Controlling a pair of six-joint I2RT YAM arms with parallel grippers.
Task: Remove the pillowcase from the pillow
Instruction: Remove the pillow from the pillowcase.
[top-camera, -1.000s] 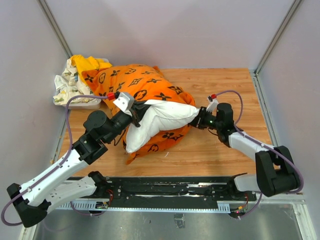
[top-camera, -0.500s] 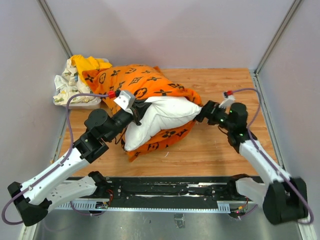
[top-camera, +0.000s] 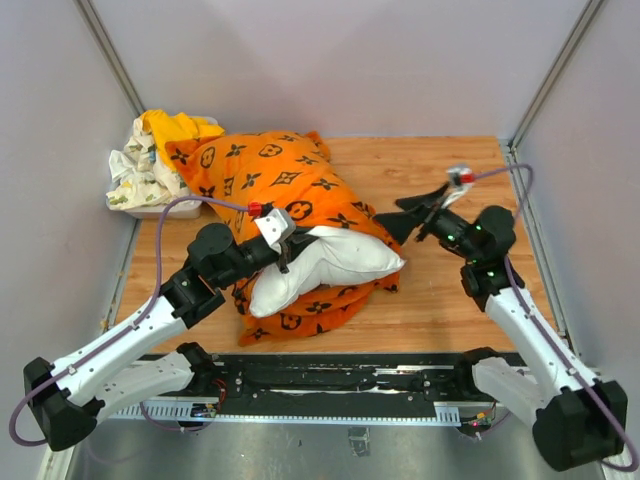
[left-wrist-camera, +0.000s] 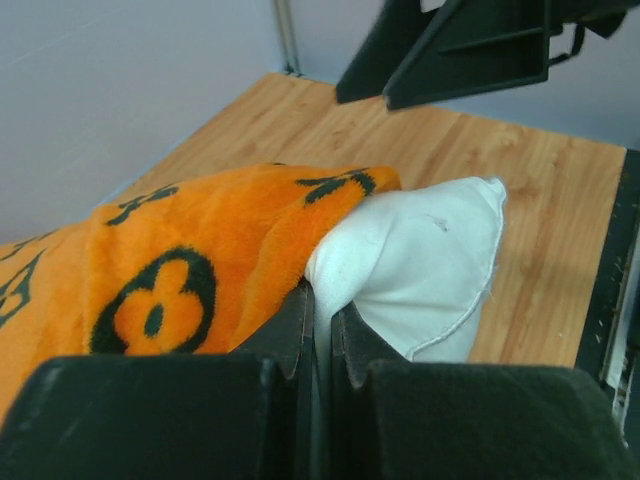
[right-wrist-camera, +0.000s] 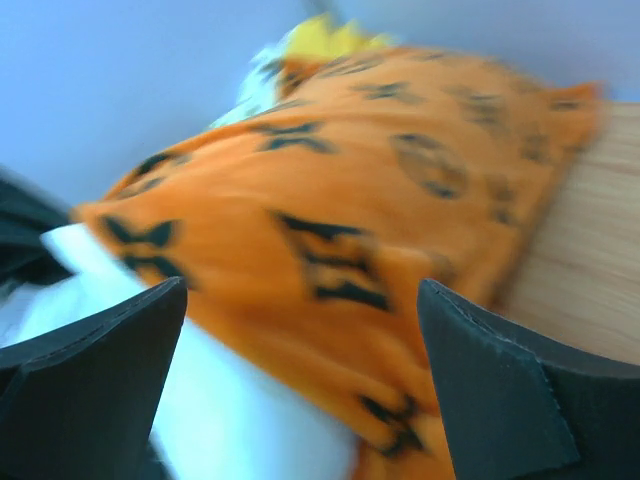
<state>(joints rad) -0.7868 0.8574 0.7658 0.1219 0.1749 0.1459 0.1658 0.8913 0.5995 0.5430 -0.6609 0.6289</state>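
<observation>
The orange pillowcase (top-camera: 270, 170) with black motifs covers the far part of the white pillow (top-camera: 330, 260), whose near right end sticks out bare. My left gripper (top-camera: 290, 245) is at the pillow's left side. In the left wrist view its jaws (left-wrist-camera: 322, 305) are shut on a fold of white pillow (left-wrist-camera: 420, 250) fabric, right beside the pillowcase (left-wrist-camera: 180, 270) edge. My right gripper (top-camera: 405, 215) hovers open just right of the bundle, holding nothing. In the blurred right wrist view the right gripper (right-wrist-camera: 302, 290) frames the pillowcase (right-wrist-camera: 400, 150) and the pillow (right-wrist-camera: 230, 410).
A white tray (top-camera: 160, 208) at the back left holds yellow cloth (top-camera: 175, 128) and white floral cloth (top-camera: 135, 165). Bare wooden table (top-camera: 450, 300) lies right of the pillow. Grey walls and metal posts close in the sides and back.
The right gripper opened, let go of the bundle's right end, and drew back right and upward. The left gripper moved right and nearer with the pillow; the pillowcase settled flatter.
</observation>
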